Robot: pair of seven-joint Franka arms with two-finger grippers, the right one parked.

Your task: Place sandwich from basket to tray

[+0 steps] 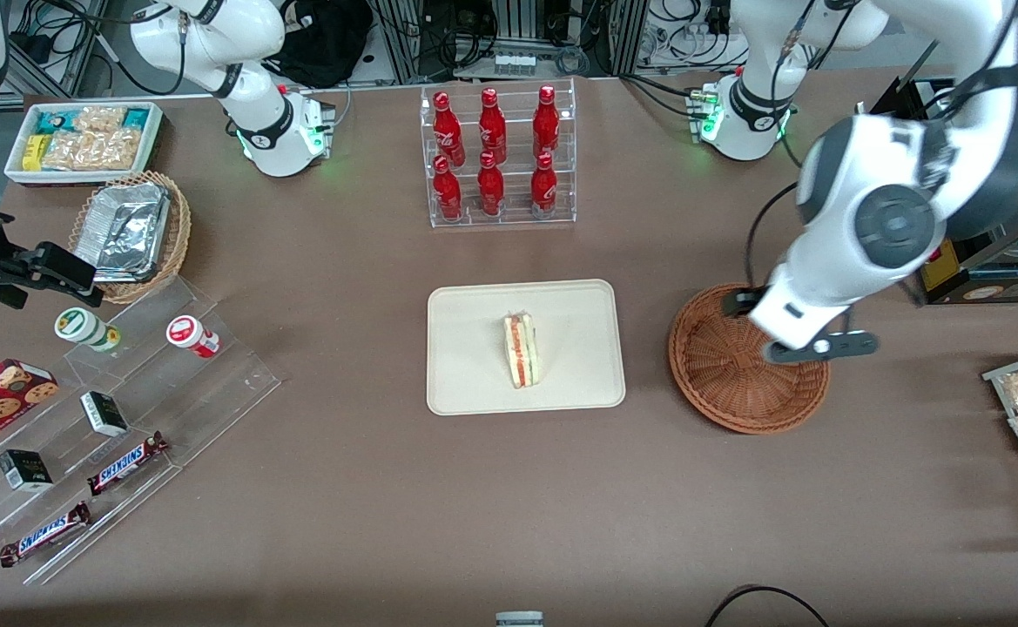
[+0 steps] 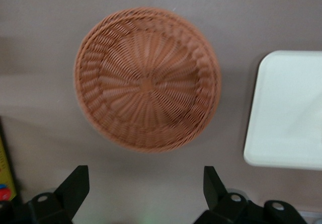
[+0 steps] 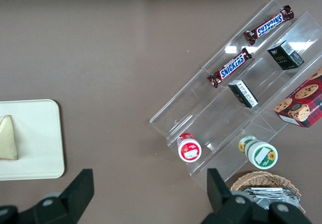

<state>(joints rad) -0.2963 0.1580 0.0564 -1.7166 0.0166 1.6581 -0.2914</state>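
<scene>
Now the sandwich (image 1: 521,350) lies on the tray (image 1: 465,383); the claw (image 2: 146,183), wide open and empty, hangs above the basket (image 1: 717,383).

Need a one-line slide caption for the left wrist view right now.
Open end effector above the empty basket, with the tray beside it.

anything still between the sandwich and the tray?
Nothing. The sandwich already lies on the tray. The basket is empty, and the gripper hangs open above it, holding nothing.
</scene>
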